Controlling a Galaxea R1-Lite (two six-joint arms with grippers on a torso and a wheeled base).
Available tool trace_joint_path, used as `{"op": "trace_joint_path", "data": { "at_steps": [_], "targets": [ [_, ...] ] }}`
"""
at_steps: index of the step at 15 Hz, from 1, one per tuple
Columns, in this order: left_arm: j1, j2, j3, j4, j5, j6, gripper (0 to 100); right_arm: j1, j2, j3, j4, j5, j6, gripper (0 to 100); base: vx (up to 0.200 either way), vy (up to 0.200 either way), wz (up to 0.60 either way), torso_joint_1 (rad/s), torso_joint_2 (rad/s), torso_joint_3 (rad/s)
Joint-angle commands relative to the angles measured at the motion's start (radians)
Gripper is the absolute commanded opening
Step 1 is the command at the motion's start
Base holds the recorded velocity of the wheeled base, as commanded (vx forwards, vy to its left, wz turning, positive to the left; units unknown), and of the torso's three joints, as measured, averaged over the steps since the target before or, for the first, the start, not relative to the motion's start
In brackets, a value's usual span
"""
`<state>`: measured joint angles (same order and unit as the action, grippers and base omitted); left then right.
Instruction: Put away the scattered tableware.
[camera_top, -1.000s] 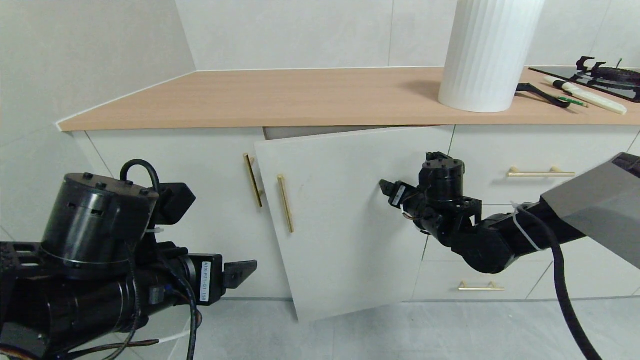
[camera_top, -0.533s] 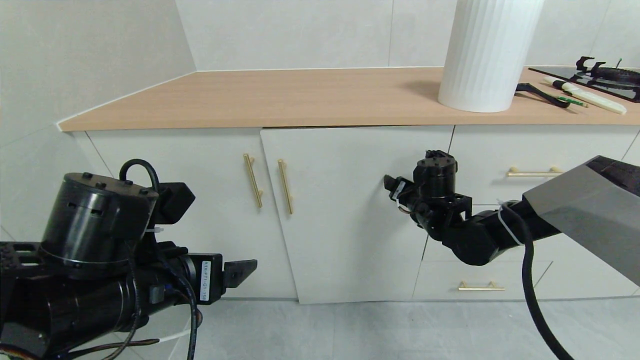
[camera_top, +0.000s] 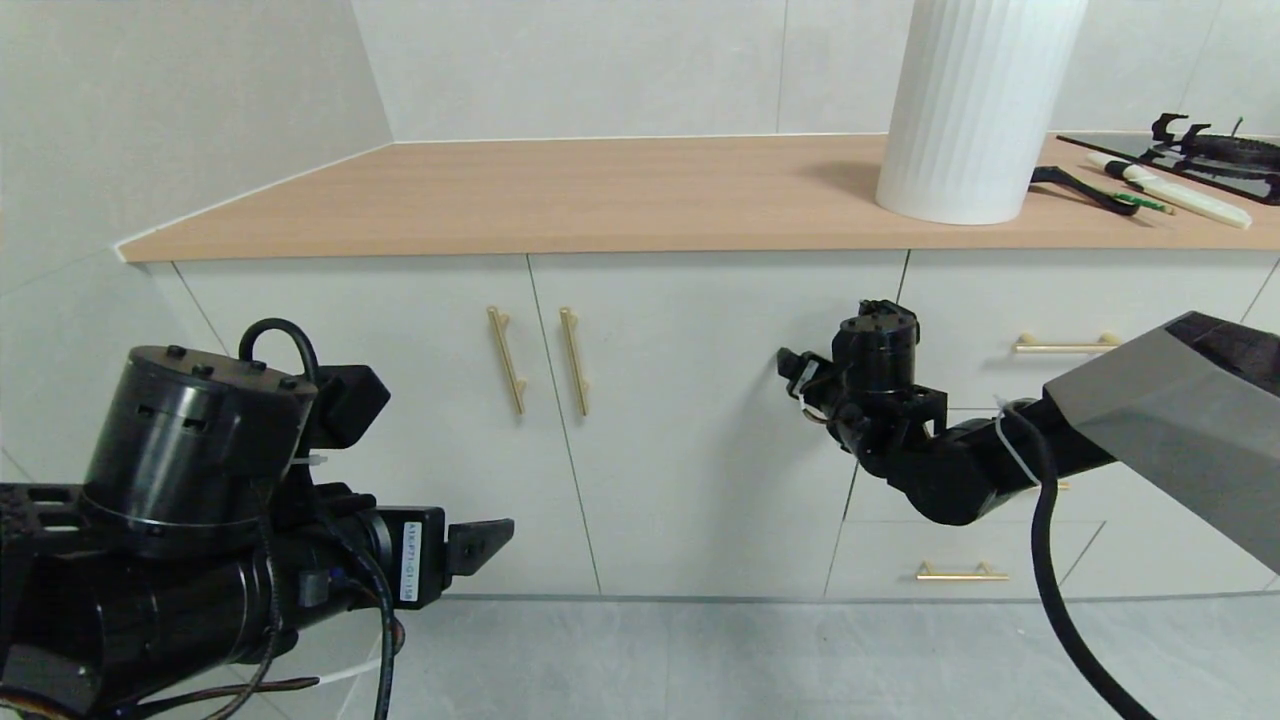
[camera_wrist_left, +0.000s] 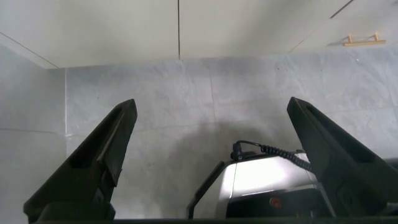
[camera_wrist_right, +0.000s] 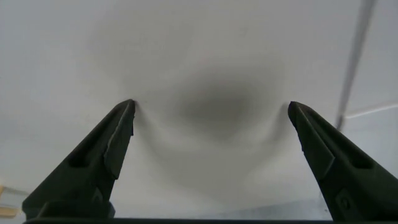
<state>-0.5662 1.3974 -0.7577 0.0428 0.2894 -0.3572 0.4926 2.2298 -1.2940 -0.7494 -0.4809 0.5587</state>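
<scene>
The utensils lie at the right end of the counter, just beside a white ribbed vase. Below, the cabinet door sits flush and shut. The right gripper, jaws wide apart, has its tips at the door's face. The left gripper, also spread and empty, hangs low over the floor.

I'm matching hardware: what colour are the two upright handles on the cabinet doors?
Brass-gold handles on pale off-white cabinet doors; clearest in the head view.
</scene>
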Motion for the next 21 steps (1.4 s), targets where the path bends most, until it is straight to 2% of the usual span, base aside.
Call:
{"op": "trace_joint_path", "data": {
  "at_steps": [1, 2, 3, 4, 5, 6, 11, 12, 13, 14, 16, 17, 18, 20, 21],
  "targets": [
    [0.000, 0.002, -0.002, -0.001, 0.001, 0.000, 100, 0.018, -0.058, 0.056, 0.005, 0.022, -0.002, 100, 0.000, 0.000, 0.00, 0.000, 0.00, 0.000],
    [0.000, 0.002, -0.002, 0.000, 0.001, 0.000, 100, 0.037, -0.114, 0.124, 0.008, 0.082, -0.002, 100, 0.000, 0.000, 0.00, 0.000, 0.00, 0.000],
    [0.000, -0.002, -0.002, -0.001, 0.001, 0.000, 100, 0.049, -0.239, 0.292, 0.010, 0.255, -0.011, 100, 0.000, 0.000, 0.00, 0.000, 0.00, 0.000],
    [0.000, 0.000, -0.002, 0.000, 0.001, 0.000, 100, 0.049, -0.320, 0.389, 0.008, 0.393, -0.045, 100, 0.000, 0.000, 0.00, 0.000, 0.00, 0.000],
    [0.000, 0.000, -0.002, -0.001, 0.001, -0.002, 100, 0.046, -0.366, 0.433, 0.008, 0.473, -0.076, 100, 0.000, 0.000, 0.00, 0.000, 0.00, 0.000],
    [0.000, 0.000, -0.002, -0.001, 0.001, -0.002, 100, 0.044, -0.395, 0.452, 0.008, 0.498, -0.088, 100, 0.000, 0.000, 0.00, 0.000, 0.00, 0.000],
    [0.015, -0.054, -0.003, -0.017, 0.001, 0.006, 100, 0.044, -0.481, 0.464, 0.008, 0.370, -0.134, 100, 0.000, 0.000, 0.00, 0.000, 0.00, 0.000],
    [0.058, -0.120, -0.003, -0.038, -0.001, 0.037, 100, 0.041, -0.588, 0.529, 0.005, 0.261, -0.175, 100, 0.000, 0.000, 0.00, 0.000, 0.00, 0.000],
    [0.069, -0.137, -0.003, -0.040, -0.001, 0.047, 100, 0.035, -0.619, 0.541, 0.005, 0.248, -0.186, 100, 0.000, 0.000, 0.00, 0.000, 0.00, 0.000],
    [0.083, -0.195, -0.002, -0.043, -0.001, 0.063, 100, 0.015, -0.753, 0.596, 0.007, 0.232, -0.209, 100, 0.000, 0.000, 0.00, 0.000, 0.00, 0.000],
    [0.115, -0.276, 0.000, -0.069, 0.001, 0.093, 100, -0.034, -0.904, 0.679, 0.007, 0.231, -0.261, 100, 0.000, 0.000, 0.00, 0.000, 0.00, 0.000],
    [0.150, -0.354, 0.003, -0.080, 0.001, 0.126, 100, -0.074, -1.013, 0.742, 0.008, 0.231, -0.318, 100, 0.000, 0.000, 0.00, 0.000, 0.00, 0.000],
    [0.172, -0.413, 0.011, -0.080, 0.001, 0.141, 100, -0.108, -1.078, 0.780, 0.010, 0.232, -0.342, 100, 0.000, 0.000, 0.00, 0.000, 0.00, 0.000],
    [0.198, -0.632, 0.040, -0.067, 0.004, 0.201, 100, -0.224, -1.276, 0.871, 0.025, 0.232, -0.405, 100, 0.000, 0.000, 0.00, 0.000, 0.00, 0.000],
    [0.221, -0.690, 0.043, -0.057, 0.004, 0.208, 100, -0.253, -1.332, 0.883, 0.041, 0.232, -0.421, 100, 0.000, 0.000, 0.00, 0.000, 0.00, 0.000]
  ]
}}
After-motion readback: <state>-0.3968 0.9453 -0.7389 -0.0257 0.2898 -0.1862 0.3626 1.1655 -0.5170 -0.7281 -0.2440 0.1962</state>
